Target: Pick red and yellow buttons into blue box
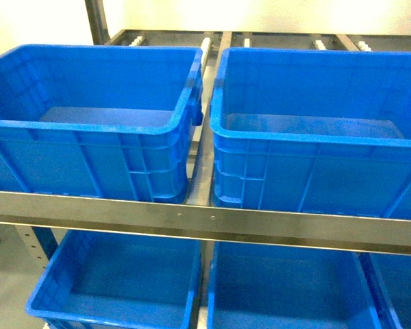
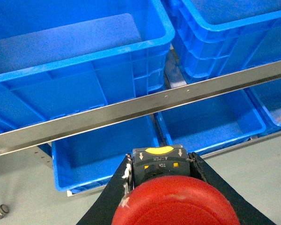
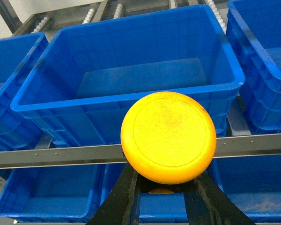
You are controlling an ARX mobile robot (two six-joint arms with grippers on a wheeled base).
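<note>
The left tool (image 2: 161,176) is clamped on the red button (image 2: 175,202), held in the air in front of a steel shelf rail (image 2: 145,105). The right tool (image 3: 166,187) grips the yellow button (image 3: 168,136) just before a deep blue box (image 3: 131,79) on the upper shelf. Both buttons sit outside the boxes.

My head camera looks forward and slightly down at two blue crates on a metal shelf rail (image 1: 205,221), left crate (image 1: 89,123) at ten o'clock. My left wrist camera looks down past a very close red button (image 2: 175,204) onto the same rail. My right wrist camera, yellow button (image 3: 167,137) filling its centre, faces one crate (image 3: 131,70) at twelve o'clock.
</note>
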